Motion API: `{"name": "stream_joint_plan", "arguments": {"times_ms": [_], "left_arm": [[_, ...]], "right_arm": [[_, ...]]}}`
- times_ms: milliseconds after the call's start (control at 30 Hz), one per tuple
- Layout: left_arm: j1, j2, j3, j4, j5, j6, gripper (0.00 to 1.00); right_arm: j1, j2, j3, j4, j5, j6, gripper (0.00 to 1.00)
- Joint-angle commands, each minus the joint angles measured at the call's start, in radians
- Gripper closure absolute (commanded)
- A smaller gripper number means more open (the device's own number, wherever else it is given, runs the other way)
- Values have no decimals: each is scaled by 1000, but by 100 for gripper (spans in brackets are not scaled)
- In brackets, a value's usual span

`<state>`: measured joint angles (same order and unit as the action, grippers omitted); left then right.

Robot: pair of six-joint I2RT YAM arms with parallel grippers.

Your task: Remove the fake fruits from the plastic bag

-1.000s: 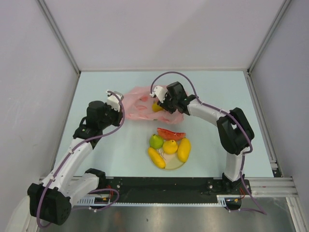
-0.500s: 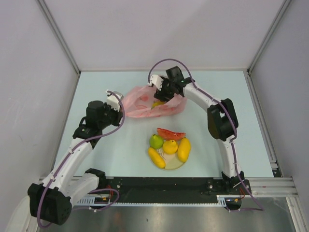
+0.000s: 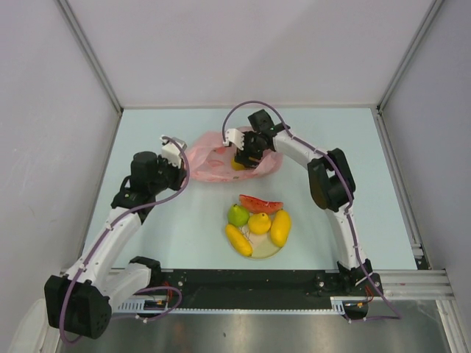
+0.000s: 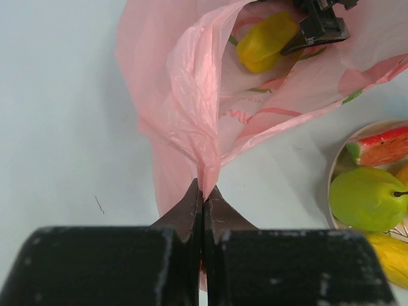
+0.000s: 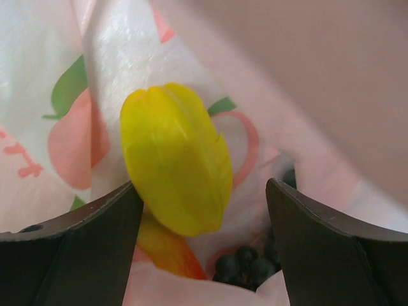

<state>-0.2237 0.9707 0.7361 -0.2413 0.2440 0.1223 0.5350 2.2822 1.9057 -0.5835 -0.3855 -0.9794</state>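
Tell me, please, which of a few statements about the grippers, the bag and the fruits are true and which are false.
1. The left gripper is shut on the plastic bag at its edge. True.
2. The right gripper is shut on the yellow fruit. False: it is open, with the fruit between its fingers.
3. The green pear lies in the bag. False: it sits on the plate.
4. The grape bunch is inside the bag. True.

Thin crinkly translucent plastic bag (image 4: pixel 191 95), glossy smooth yellow fruit (image 5: pixel 175 159)
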Motion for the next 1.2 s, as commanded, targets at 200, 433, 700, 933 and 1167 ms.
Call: {"name": "stream_joint_plan", "arguments": {"times_ms": [200, 433, 700, 933, 1167], "left_arm": [[15, 6, 52, 56, 38, -21, 99], [14, 23, 55, 79, 55, -44, 99], [15, 45, 71, 99, 63, -73, 99], [15, 71, 94, 117, 71, -99, 99], [15, 71, 105, 115, 57, -98, 99]], "right_arm": [[11, -41, -16, 298, -29, 128, 59], [16, -165, -22, 361, -67, 277, 79], [6, -395, -85, 317, -230, 533, 80], [16, -532, -279, 254, -302, 562, 78], [25, -726, -378, 15, -328, 423, 78]]}}
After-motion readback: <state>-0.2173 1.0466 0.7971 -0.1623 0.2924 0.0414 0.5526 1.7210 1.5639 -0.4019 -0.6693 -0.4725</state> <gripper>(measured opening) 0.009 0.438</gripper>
